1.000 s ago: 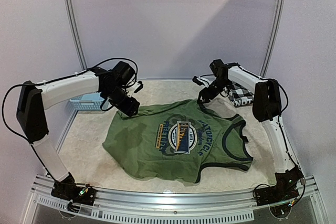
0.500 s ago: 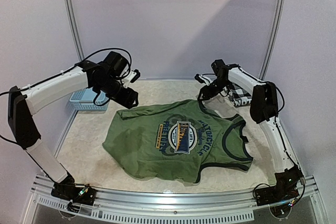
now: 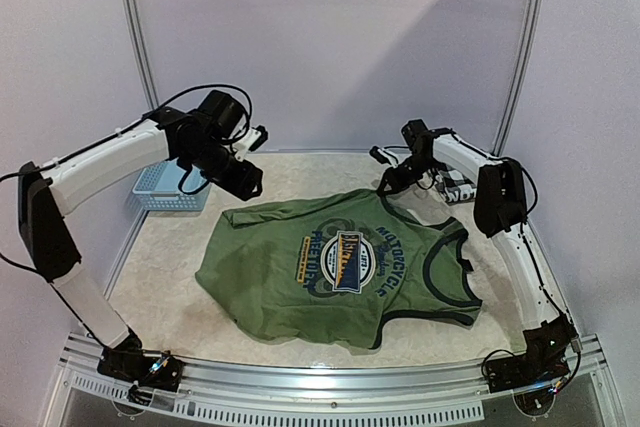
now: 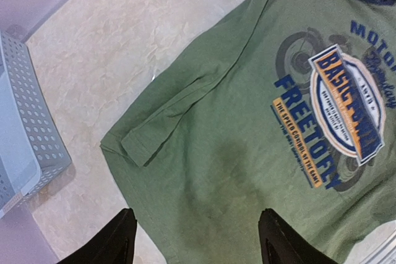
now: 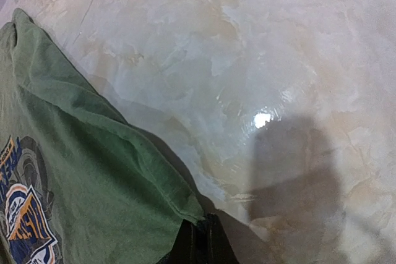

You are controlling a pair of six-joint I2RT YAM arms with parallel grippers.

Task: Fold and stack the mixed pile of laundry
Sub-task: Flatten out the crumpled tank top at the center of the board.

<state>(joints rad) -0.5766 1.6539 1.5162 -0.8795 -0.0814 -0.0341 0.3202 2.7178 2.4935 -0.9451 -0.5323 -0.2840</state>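
Seemingly the right jaws pinch only a sliver of the green shirt point(image 3: 290, 292), which may slip. The left jaws hang released.

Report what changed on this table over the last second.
The left gripper lifted up off the far-left corner of the olive-green shirt, its jaws open. The right gripper closed on the shirt's far edge, where it had been open beside it. The shirt stayed spread flat, and the checked shirt and the blue basket kept their places.
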